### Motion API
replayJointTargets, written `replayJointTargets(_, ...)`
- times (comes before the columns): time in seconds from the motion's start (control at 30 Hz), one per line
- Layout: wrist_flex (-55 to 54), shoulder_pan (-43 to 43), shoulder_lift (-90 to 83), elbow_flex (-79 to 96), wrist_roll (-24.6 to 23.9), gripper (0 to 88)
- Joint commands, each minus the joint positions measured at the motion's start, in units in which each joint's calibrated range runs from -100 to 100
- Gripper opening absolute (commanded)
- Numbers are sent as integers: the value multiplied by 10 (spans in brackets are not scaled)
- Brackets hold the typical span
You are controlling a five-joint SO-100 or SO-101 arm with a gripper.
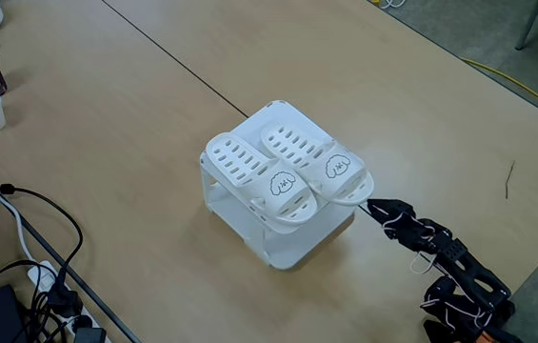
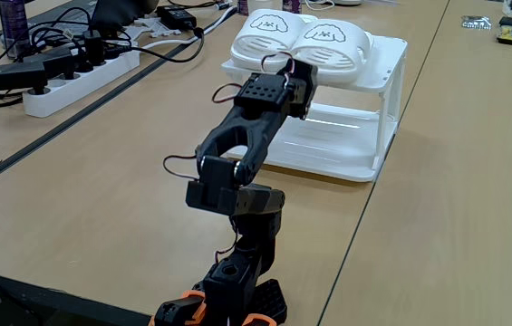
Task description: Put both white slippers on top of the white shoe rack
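Fixed view: both white slippers (image 1: 288, 171) side by side atop white shoe rack (image 1: 292, 243), toes overhanging near edge. Gripper (image 1: 368, 203) at right slipper's toe; fingers' state cannot tell. Judgement: placement looks done; release, back off level, avoid dragging slipper off.

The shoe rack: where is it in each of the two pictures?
In a fixed view: the rack sits at the middle, both slippers on top.
In another fixed view: the rack is at upper centre, behind the arm.
Shared landmark: the puppy faces drawn on the slippers, at the arm's end.
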Motion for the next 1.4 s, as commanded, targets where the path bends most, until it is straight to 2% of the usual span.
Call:
replayJointTargets(0.0, -5, -5, 23, -68, 4, 8)
replayJointTargets(0.67, -5, -30, 197, -200, 4, 8)
replayJointTargets(1.37, -6, -30, 287, -283, 4, 8)
